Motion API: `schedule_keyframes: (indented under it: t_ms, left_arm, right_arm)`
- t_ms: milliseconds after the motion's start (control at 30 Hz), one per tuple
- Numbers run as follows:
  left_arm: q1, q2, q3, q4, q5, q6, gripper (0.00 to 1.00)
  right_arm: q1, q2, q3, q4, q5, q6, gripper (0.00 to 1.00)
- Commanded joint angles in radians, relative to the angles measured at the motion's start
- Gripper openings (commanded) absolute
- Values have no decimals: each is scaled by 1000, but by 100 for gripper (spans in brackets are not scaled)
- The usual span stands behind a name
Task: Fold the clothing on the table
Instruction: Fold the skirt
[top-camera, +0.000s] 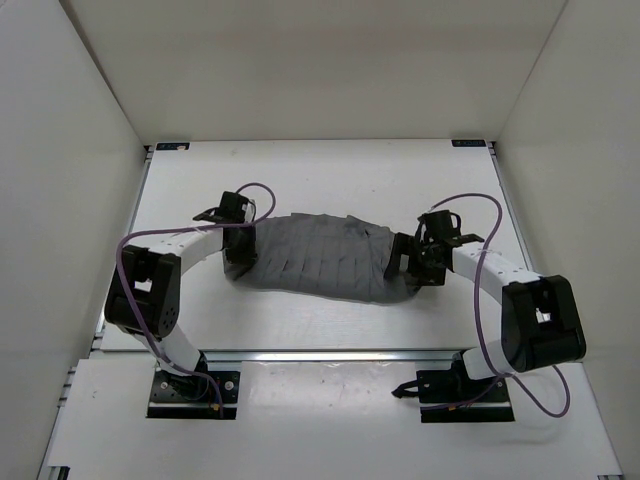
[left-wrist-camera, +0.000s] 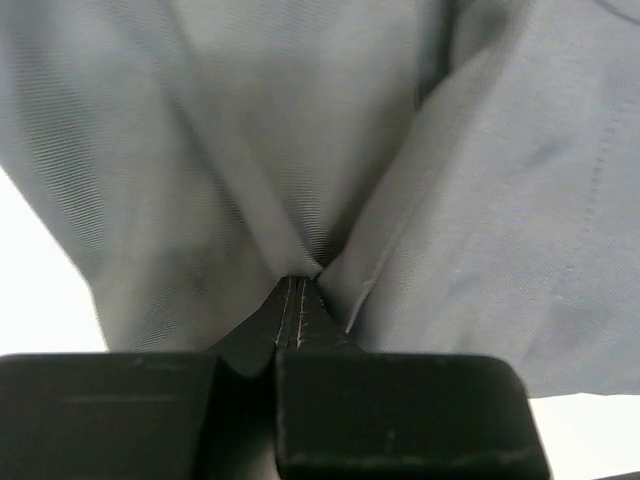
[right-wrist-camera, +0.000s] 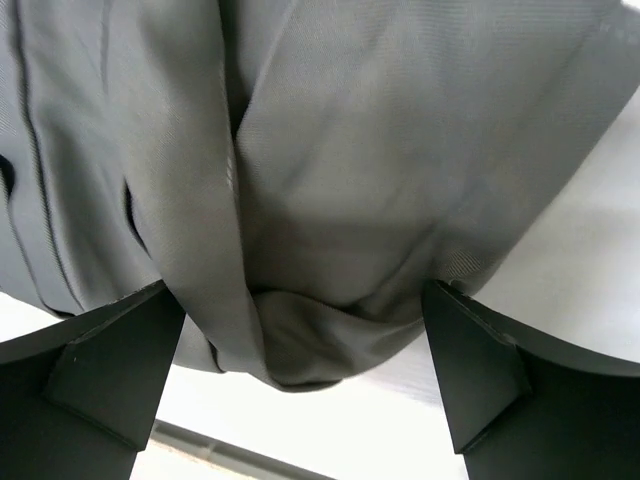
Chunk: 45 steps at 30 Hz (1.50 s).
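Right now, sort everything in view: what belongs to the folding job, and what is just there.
Job: the clothing; the table; left claw, shut on the clothing; right claw, open, with bunched fabric between its fingers.
Just there: white walls; purple cables.

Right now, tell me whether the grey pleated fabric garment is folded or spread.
Spread: the grey pleated fabric garment lies stretched wide across the white table, bunched only at its ends.
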Motion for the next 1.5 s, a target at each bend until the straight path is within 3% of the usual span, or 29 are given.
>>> schedule_keyframes:
  t_ms: [0, 133, 267, 333, 433, 467, 533, 600, 900, 1100, 1333, 1467]
  left_arm:
    - [-36, -8, -8, 56, 36, -11, 0]
    - [-53, 23, -31, 66, 61, -17, 0]
    - [-66, 50, -52, 72, 72, -22, 0]
    - [-69, 59, -56, 78, 73, -28, 0]
    - [-87, 81, -59, 83, 116, -43, 0]
    - [-99, 92, -59, 86, 118, -45, 0]
    - [-127, 106, -45, 90, 125, -45, 0]
    - [-150, 135, -33, 93, 148, -49, 0]
    - [-256, 262, 118, 99, 234, -91, 0]
    - [-300, 361, 289, 107, 283, -127, 0]
    - [-317, 503, 454, 116, 349, -177, 0]
    - [-282, 471, 425, 165, 374, -210, 0]
  right_arm:
    - [-1, 4, -5, 81, 27, 31, 99]
    - [20, 73, 30, 107, 28, 18, 95]
    - [29, 139, 57, 138, 18, 27, 82]
    - [28, 162, 64, 161, 10, 22, 71]
    - [17, 197, 80, 173, 5, 19, 42]
    - [17, 218, 85, 170, -1, 22, 36]
    - [11, 249, 122, 155, 8, 1, 14]
    - [5, 263, 158, 124, 18, -10, 5]
    - [38, 194, 464, 31, 6, -130, 0]
    - [146, 205, 669, 29, -59, -195, 2]
    - [319, 292, 732, 11, -114, -168, 0]
    - [357, 341, 713, 0, -131, -154, 0]
